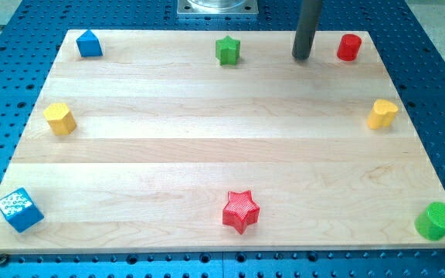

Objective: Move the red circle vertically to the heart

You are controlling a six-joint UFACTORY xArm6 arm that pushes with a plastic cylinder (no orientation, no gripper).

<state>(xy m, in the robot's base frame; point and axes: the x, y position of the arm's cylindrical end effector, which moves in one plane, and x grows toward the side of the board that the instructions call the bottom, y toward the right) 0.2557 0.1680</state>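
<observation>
The red circle (349,47) stands near the board's top right corner. A yellow heart-like block (382,113) lies below it, close to the right edge. My tip (302,56) rests on the board at the view's top, left of the red circle with a clear gap between them. The tip touches no block. The green star (227,50) is further to the tip's left.
A blue block (90,44) sits at the top left and a yellow block (59,118) at the left edge. A blue cube (20,209) is at the bottom left, a red star (241,211) at the bottom middle, a green cylinder (437,221) at the bottom right.
</observation>
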